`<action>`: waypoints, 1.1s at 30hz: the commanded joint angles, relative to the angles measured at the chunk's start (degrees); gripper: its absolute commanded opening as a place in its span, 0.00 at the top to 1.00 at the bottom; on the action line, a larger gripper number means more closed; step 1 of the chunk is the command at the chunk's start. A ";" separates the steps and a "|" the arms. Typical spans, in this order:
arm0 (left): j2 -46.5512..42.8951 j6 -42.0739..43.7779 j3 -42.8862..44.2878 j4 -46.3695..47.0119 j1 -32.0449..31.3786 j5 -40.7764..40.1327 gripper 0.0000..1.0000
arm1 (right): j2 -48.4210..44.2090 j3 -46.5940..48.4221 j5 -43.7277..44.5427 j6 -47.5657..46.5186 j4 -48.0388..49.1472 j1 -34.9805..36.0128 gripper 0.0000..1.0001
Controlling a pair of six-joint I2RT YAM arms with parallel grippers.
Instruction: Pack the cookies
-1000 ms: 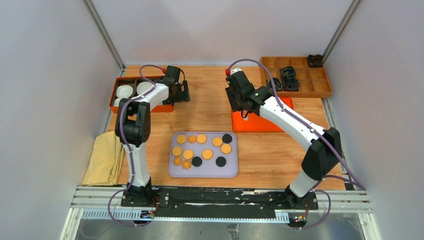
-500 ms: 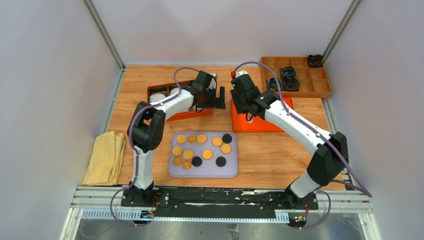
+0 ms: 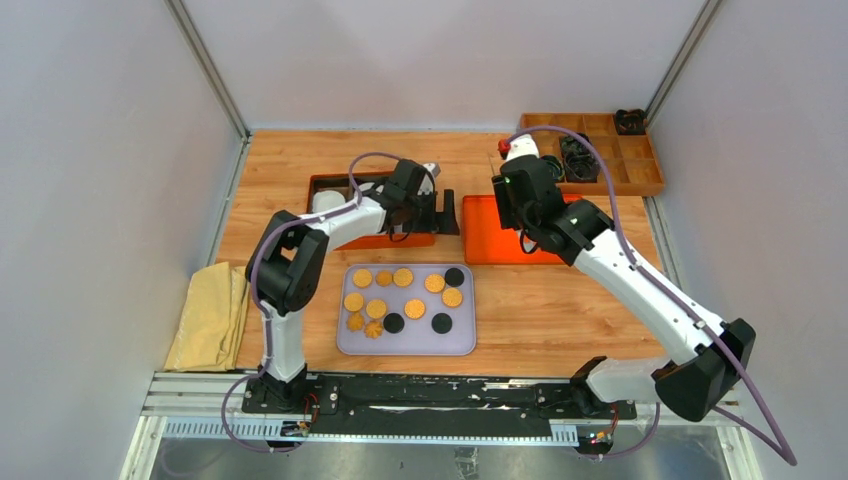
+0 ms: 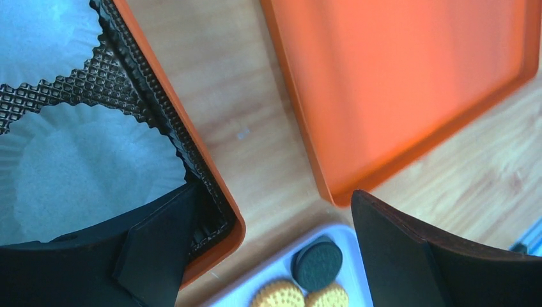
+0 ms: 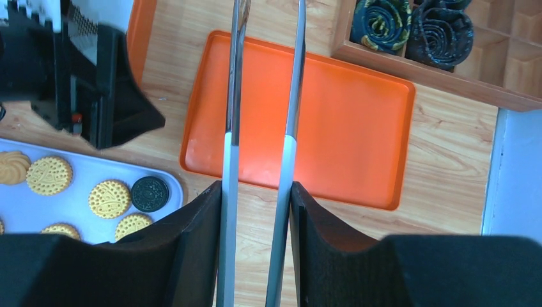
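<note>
The cookies (image 3: pixel 404 296), golden, a few black and two brown flower-shaped, lie on a lavender tray (image 3: pixel 345 345). They also show in the right wrist view (image 5: pixel 108 197), and a black one shows in the left wrist view (image 4: pixel 317 263). My left gripper (image 3: pixel 441 211) is open; one finger (image 4: pixel 160 236) is inside the corner of an orange box (image 3: pixel 385 240) that holds white paper cups (image 4: pixel 70 173), and the other finger hangs over the wood by the flat orange tray's corner. My right gripper (image 5: pixel 255 192) is shut on metal tongs (image 5: pixel 294 96), held above the flat orange tray (image 5: pixel 345 115).
The flat orange tray (image 3: pixel 487 243) lies right of the box, with a narrow strip of wood between them. A wooden compartment box (image 3: pixel 640 185) with dark rolled items stands at the back right. A yellow cloth (image 3: pixel 210 315) lies at the front left.
My left gripper has dragged the orange box from the back left to the right, up beside the flat orange tray. My right arm has moved right with the tongs.
</note>
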 commanded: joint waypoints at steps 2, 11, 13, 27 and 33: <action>-6.29 -0.95 -7.12 0.94 -3.59 2.55 0.07 | -3.21 -1.33 2.89 -0.26 -1.23 -0.71 0.61; -11.67 4.09 -1.36 -4.98 -4.09 -7.00 0.06 | -5.96 -3.87 -0.01 1.29 -1.28 -0.72 0.62; -11.66 5.42 2.82 -6.89 -4.09 -8.68 0.05 | -6.53 -4.53 -1.00 1.70 -1.13 -0.71 0.62; -37.45 3.02 -0.36 -18.11 -4.10 -40.08 0.04 | -12.83 -10.20 -10.03 3.03 -5.23 4.59 0.64; -50.94 1.34 -13.14 -20.31 -4.10 -40.22 0.04 | -17.29 -14.76 -17.44 7.94 -6.71 10.83 0.63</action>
